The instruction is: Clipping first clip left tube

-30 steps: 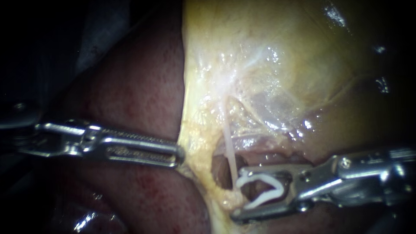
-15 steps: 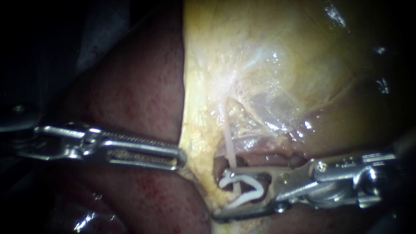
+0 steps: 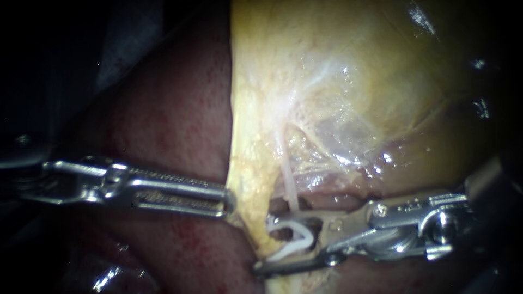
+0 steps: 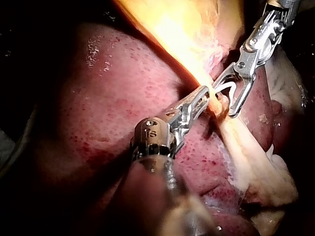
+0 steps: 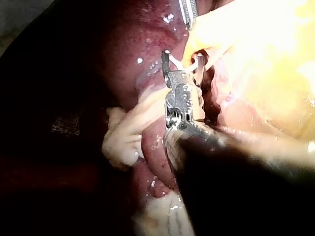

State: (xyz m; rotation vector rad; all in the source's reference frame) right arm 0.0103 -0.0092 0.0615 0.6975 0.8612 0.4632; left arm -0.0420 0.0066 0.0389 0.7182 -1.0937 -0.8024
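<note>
A thin pale tube (image 3: pixel 289 182) runs down from the yellow gallbladder (image 3: pixel 348 81) into a small window in the tissue. My right instrument (image 3: pixel 263 244) comes in from the right. Its jaws stand apart with an open white clip (image 3: pixel 294 242) seated between them, and the tube's lower end passes behind the upper jaw into the clip's span. My left instrument (image 3: pixel 229 202) is shut on the gallbladder's yellow edge just left of the window. The left wrist view shows the left instrument (image 4: pixel 205 94) gripping that fold, with the right instrument (image 4: pixel 224 99) and clip (image 4: pixel 227 88) ahead of it.
Dark red liver (image 3: pixel 174 120) fills the area left of and below the gallbladder. In the right wrist view the right instrument (image 5: pixel 183 58) points at the fold, with pale fatty tissue (image 5: pixel 123 137) beside its shaft. A second pinkish strand (image 3: pixel 327 179) lies across the window.
My right instrument has advanced to the left with the clip, from beside the tube to astride it. The left instrument holds its grip and has barely moved.
</note>
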